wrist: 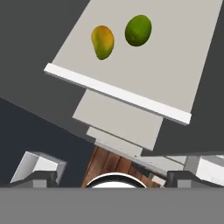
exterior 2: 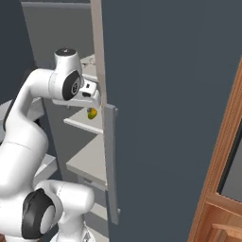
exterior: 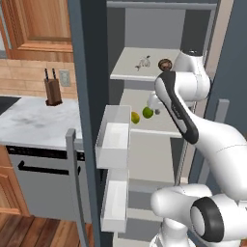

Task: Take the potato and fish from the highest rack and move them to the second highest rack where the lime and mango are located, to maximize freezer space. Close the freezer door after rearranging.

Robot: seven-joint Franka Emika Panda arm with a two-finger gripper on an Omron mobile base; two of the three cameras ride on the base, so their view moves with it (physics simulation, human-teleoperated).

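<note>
Freezer point(exterior: 91, 72): tall, narrow, dark slate-blue body; smooth light-grey interior; flat pale shelves stacked one under another
Top rack point(exterior: 126, 67): flat pale slab inside the freezer; carries the fish point(exterior: 144, 62), slim and silvery-grey, and beside it the potato point(exterior: 165, 63), a rough dark-brown lump
Second rack point(wrist: 175, 65): next slab below the top rack, plain grey with a lighter front lip; holds the mango point(wrist: 103, 41), a smooth yellow-orange oval tinged green, and the lime point(wrist: 138, 30), a glossy green ball, side by side but apart
Freezer door point(exterior: 79, 125): swung open at the freezer's left; grey vertical bar handle; two white tray-like bins point(exterior: 112, 140), boxy
Gripper point(wrist: 112, 178): dark fingertips spread wide, grasping nothing; above the second rack's front edge, in front of the freezer
</note>
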